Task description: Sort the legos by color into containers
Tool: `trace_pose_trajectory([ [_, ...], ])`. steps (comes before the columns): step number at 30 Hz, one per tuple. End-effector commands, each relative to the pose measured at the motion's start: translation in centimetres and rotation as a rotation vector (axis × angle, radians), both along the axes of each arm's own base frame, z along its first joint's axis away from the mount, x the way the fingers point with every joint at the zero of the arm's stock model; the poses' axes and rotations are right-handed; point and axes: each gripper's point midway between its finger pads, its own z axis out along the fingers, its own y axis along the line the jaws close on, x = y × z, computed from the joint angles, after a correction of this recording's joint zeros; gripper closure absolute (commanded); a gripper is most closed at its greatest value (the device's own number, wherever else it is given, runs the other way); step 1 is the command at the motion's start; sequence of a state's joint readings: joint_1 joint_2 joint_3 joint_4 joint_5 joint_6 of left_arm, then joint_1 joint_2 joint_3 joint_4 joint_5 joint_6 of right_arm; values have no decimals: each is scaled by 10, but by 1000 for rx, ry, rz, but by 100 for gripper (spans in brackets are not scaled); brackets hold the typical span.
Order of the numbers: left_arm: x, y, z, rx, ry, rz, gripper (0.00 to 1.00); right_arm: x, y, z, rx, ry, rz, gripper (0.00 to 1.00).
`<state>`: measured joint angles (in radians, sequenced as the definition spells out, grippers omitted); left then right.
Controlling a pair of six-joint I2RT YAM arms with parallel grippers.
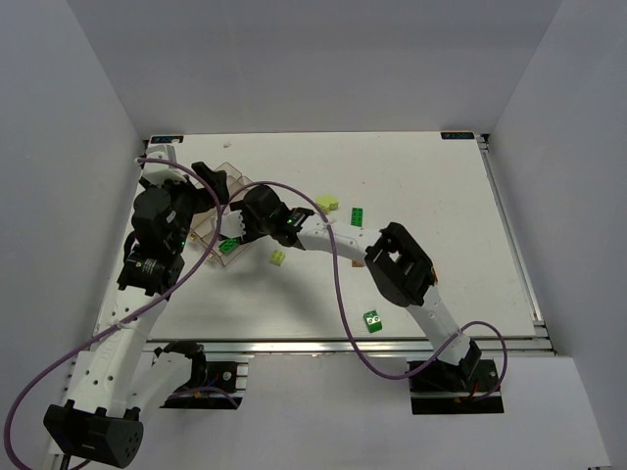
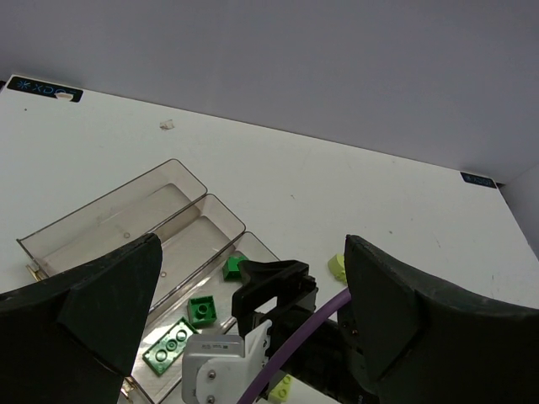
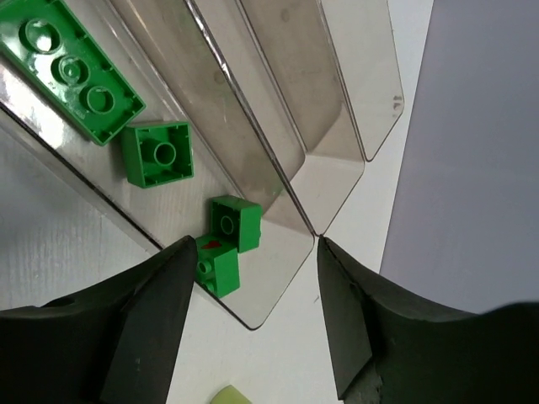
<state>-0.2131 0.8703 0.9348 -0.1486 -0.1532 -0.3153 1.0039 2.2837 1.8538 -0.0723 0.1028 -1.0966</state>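
While the right end effector point(image 3: 254, 244) hangs with jaws apart over the clear smoky ridged tray point(image 3: 337, 126), the small dark green studded brick point(image 3: 234, 223) lies loose just between its fingertips, in the edge compartment.

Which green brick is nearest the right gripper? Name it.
The small brick at the tray end, between the right gripper's jaws; square brick and long brick lie farther.

The tray point(image 3: 337, 126) is seen clear and smoky brown; green bricks point(image 3: 157, 154) are seen inside it; a pale lime brick point(image 1: 327, 203) is seen on the white table point(image 1: 441, 196); white eyes with black dots are printed on one green brick point(image 1: 372, 320) by the table's near edge.
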Motion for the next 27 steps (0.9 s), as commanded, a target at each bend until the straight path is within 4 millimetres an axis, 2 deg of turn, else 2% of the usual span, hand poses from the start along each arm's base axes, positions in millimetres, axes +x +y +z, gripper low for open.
trace_pose_trajectory([
  [1,-2,1,4,-4,-18,3,2,-3,-4,55,90,-56,-26,35],
  [2,-3,1,3,-4,-18,3,2,-2,-8,60,102,-63,-39,32],
  [3,-2,2,3,-4,-18,5,2,-6,-19,45,78,-38,-56,30],
  [4,-3,1,4,-5,-21,3,2,-5,-28,61,105,-59,-79,28],
  [6,-3,0,4,-5,-21,-1,2,-6,-40,68,144,-57,-108,11],
  [7,-3,1,5,-6,-22,-1,2,-12,-50,53,145,2,-125,11],
  [8,-4,0,5,-7,-22,-4,2,-11,-63,68,184,16,-146,11],
  [9,-4,0,7,-8,-27,-4,2,-12,-71,68,195,45,-160,11],
  [10,-5,0,8,-9,-31,-4,2,-11,-88,70,243,105,-195,11],
  [12,-5,0,8,-11,-31,-8,2,-12,-104,71,324,219,-237,10],
  [13,-5,0,8,-11,-31,-8,2,-2,-129,73,362,252,-294,10],
  [15,-5,-2,8,-11,-31,-14,2,12,-154,74,448,312,-399,11],
  [16,-5,-2,8,-11,-31,-17,2,28,-176,76,535,363,-500,11],
  [18,-4,-4,7,-11,-28,-27,2,45,-203,67,606,412,-654,11],
  [19,-4,-5,7,-12,-26,-30,2,61,-231,50,609,417,-811,11],
  [20,-5,-4,8,-11,-29,-31,2,69,-237,50,672,456,-907,11],
  [21,-5,-5,8,-12,-29,-32,2,74,-248,43,679,468,-981,10],
  [22,-5,-6,7,-12,-28,-35,2,77,-265,25,651,486,-1075,11],
  [27,-5,-5,7,-9,-28,-32,2,87,-280,7,736,556,-1216,12],
])
